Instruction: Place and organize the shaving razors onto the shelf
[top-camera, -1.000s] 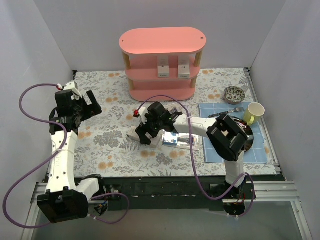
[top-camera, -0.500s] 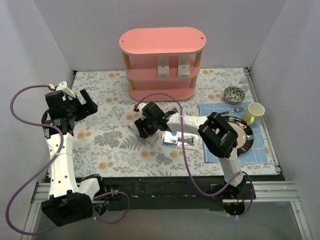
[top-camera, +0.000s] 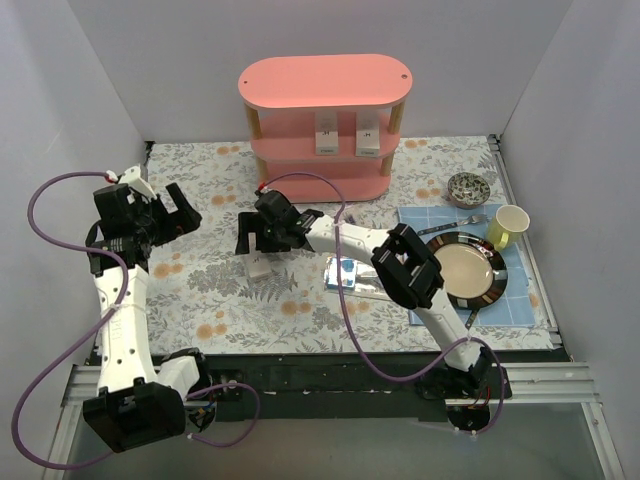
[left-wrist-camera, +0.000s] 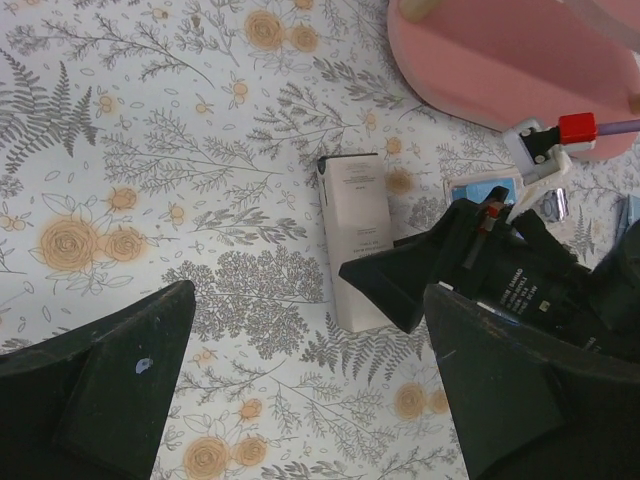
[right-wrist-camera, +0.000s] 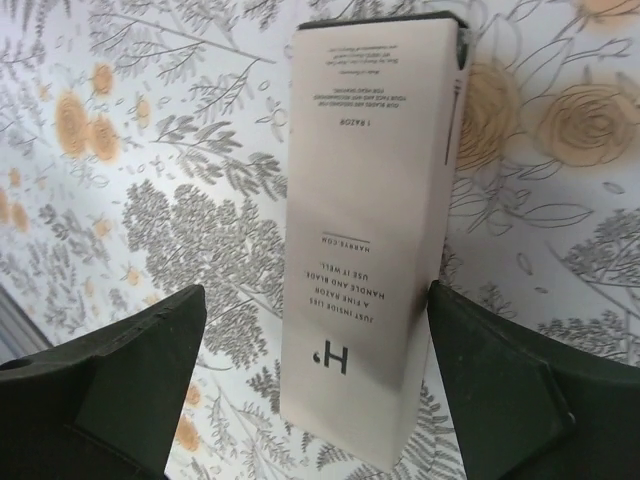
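The pink three-tier shelf (top-camera: 325, 80) stands at the back, with two white razor boxes (top-camera: 327, 140) (top-camera: 367, 140) upright on its middle tier. A third white razor box (top-camera: 260, 264) lies flat on the floral cloth. My right gripper (top-camera: 262, 238) is open just above it, and in the right wrist view the box (right-wrist-camera: 372, 240) lies between the spread fingers (right-wrist-camera: 100, 390). Blue-carded blister packs (top-camera: 345, 272) lie to the right of it. My left gripper (top-camera: 165, 210) is open and empty at the left. Its wrist view shows the box (left-wrist-camera: 355, 240) and the shelf base (left-wrist-camera: 500, 60).
A blue mat (top-camera: 420, 300) at the right holds a plate (top-camera: 470, 272), a yellow cup (top-camera: 510, 226), a small bowl (top-camera: 468, 188) and loose cutlery (top-camera: 455, 226). Grey walls close in on both sides and the back.
My right gripper has moved left, away from the blister packs, and now stands over the lying white box. My left arm barely shifted.
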